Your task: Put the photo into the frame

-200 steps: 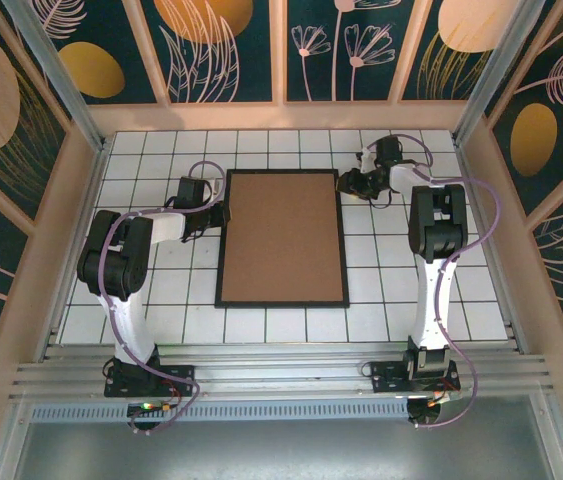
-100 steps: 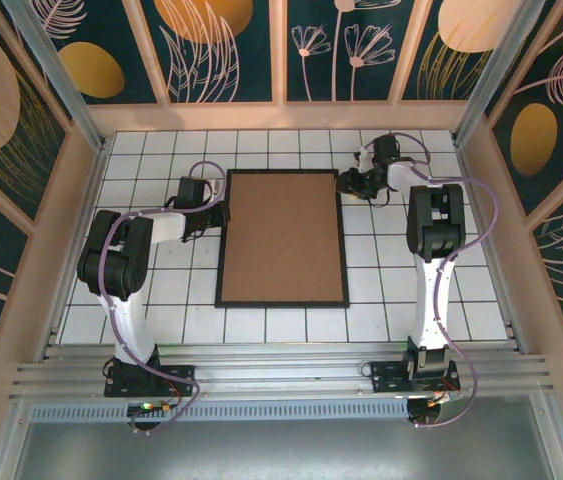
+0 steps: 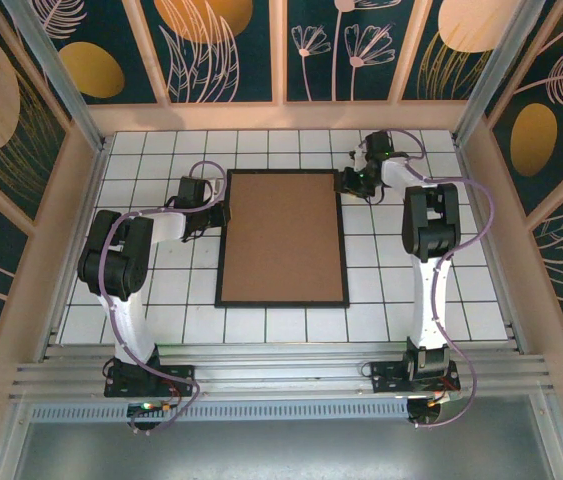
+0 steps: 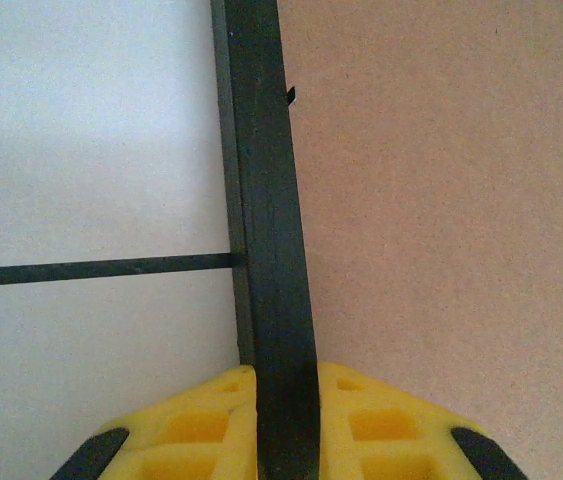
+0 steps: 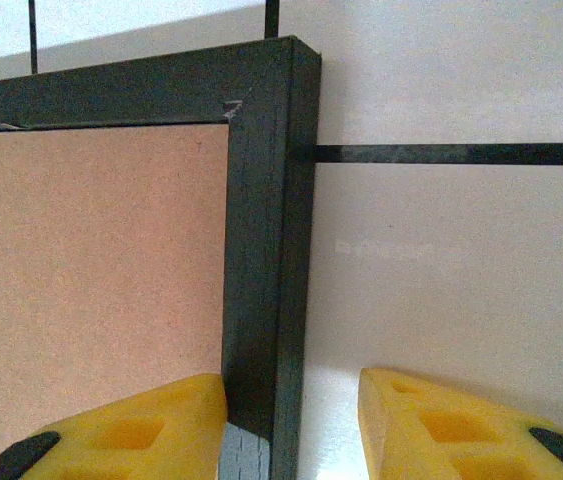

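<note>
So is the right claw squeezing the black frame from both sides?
No, the right gripper straddles the rim of the frame, but its outer finger stands apart, with white table showing between.

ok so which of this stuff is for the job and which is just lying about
For the job: frame, face down; backing board in it; left gripper, shut on its left rim; right gripper, open astride the right rim.
Just there: table; patterned walls.
</note>
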{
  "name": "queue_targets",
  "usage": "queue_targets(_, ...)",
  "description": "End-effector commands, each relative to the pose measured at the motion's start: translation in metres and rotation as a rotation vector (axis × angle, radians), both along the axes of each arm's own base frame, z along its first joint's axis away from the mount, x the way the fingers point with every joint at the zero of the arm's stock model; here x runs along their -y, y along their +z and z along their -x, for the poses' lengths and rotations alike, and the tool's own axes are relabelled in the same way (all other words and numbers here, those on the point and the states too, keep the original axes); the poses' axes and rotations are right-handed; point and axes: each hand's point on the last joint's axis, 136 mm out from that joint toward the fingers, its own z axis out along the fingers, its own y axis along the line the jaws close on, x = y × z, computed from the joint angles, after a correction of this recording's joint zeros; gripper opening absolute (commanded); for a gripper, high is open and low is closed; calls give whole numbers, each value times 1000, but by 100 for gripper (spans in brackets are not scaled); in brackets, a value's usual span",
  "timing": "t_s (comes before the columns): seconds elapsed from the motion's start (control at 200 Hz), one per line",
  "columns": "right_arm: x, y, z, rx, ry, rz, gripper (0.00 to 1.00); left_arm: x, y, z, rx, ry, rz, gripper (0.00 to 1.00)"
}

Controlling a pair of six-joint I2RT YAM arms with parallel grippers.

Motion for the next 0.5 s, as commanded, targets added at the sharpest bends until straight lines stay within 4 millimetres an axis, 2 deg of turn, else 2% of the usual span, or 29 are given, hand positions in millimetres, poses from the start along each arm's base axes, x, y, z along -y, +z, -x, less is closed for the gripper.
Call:
queue_targets(0.0,-13,-55,25,-140,9,92,42,12,-28,23,-97,-77,-37,18)
queue_targets(0.495,-19,-78,43,-173,20,389,45,19,-28,24,-89,-104,-59,18)
